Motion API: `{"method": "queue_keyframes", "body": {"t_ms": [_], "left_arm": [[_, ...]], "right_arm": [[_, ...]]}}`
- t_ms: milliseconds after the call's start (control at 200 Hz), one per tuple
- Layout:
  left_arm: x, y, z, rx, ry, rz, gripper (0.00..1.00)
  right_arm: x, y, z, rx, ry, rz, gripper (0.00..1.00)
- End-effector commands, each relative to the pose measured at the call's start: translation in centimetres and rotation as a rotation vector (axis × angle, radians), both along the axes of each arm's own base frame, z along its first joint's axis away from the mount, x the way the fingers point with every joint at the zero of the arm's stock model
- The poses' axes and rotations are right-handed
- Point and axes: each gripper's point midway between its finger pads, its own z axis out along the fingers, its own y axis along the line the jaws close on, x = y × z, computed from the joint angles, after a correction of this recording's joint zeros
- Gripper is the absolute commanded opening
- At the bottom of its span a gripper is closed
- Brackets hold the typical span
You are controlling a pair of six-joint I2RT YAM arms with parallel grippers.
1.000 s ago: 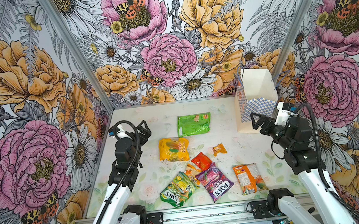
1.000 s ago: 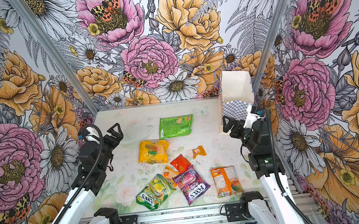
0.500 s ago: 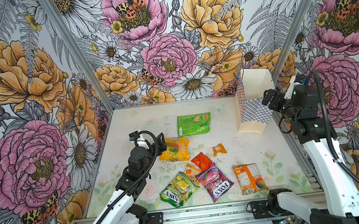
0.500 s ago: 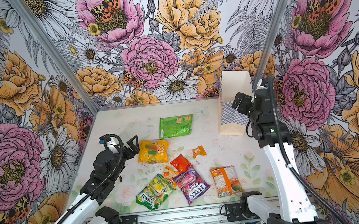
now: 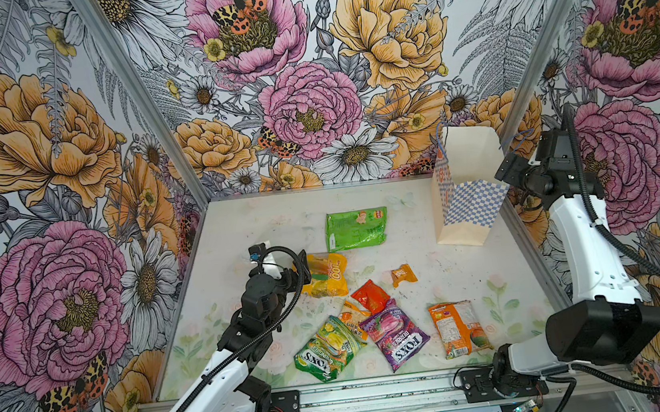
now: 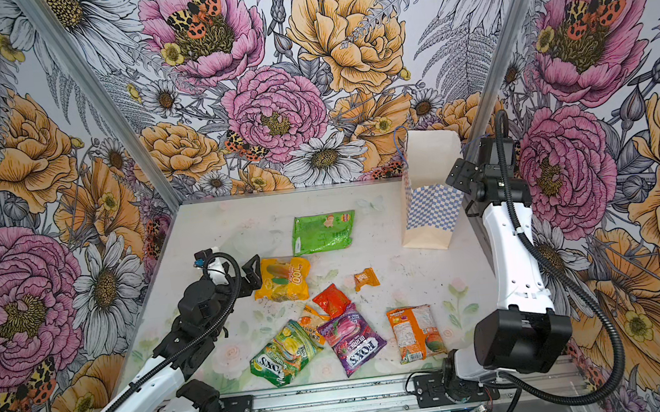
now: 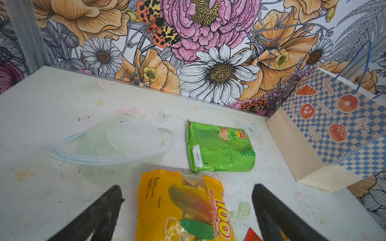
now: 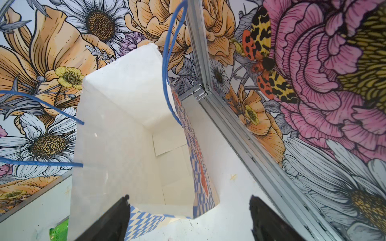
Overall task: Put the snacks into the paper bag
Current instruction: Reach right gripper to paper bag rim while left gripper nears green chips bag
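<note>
**A:** Where is the paper bag [image 5: 468, 209]?

**B:** It stands upright at the far right corner of the desk [image 5: 238, 225] with its mouth open. In the right wrist view its white inside shows down to the folded bottom.

**A:** And the right gripper [image 5: 504, 170]?

**B:** It hangs just beside the bag's upper edge, on the side toward the right wall. Its jaws are spread wide and clamp nothing. Part of the checkered rim shows between them, but whether either one touches the paper cannot be told.

**A:** The snacks [image 6: 332, 303]?

**B:** All of them lie on the desk, outside the bag. A green chips packet [image 5: 356, 229] lies mid-desk, left of the bag, with a yellow mango packet [image 5: 327, 276] just in front of it. Nearer the front edge are a small orange packet [image 5: 403, 275] and a red packet [image 5: 371, 296] touching a purple FOX'S packet [image 5: 394, 336]. A green FOX'S packet [image 5: 329, 351] lies beside that one, and an orange packet [image 5: 456, 327] sits apart to the right.

**A:** And the left gripper [image 7: 187, 187]?

**B:** It is well above the yellow packet's left end. Its jaws stand wide apart. In the left wrist view the packet's end lies between them, with a gap on each side.
</note>
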Motion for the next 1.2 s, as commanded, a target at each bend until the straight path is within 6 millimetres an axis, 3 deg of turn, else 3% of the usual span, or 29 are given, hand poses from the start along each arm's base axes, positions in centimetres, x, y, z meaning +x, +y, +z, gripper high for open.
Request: {"method": "queue_keyframes", "body": {"t_ms": [0, 180, 445, 786, 1196], "left_arm": [[0.1, 0.1, 1.0, 0.034, -0.032, 0.012, 0.99], [0.3, 0.5, 0.9, 0.091, -0.024, 0.049, 0.99], [0.4, 0.5, 0.5, 0.099, -0.017, 0.058, 0.99], [0.6, 0.6, 0.3, 0.120, -0.013, 0.064, 0.99], [1.1, -0.1, -0.5, 0.149, 0.015, 0.044, 0.99]], "right_arm": [[1.1, -0.1, -0.5, 0.013, 0.026, 0.032, 0.89], [2.6, -1.6, -2.4, -0.010, 0.097, 0.016, 0.86], [4.2, -3.4, -3.8, -0.039, 0.180, -0.001, 0.75], [5.3, -3.2, -5.0, 0.002, 0.240, 0.044, 0.32], [6.9, -1.8, -6.1, 0.057, 0.271, 0.105, 0.17]]}}
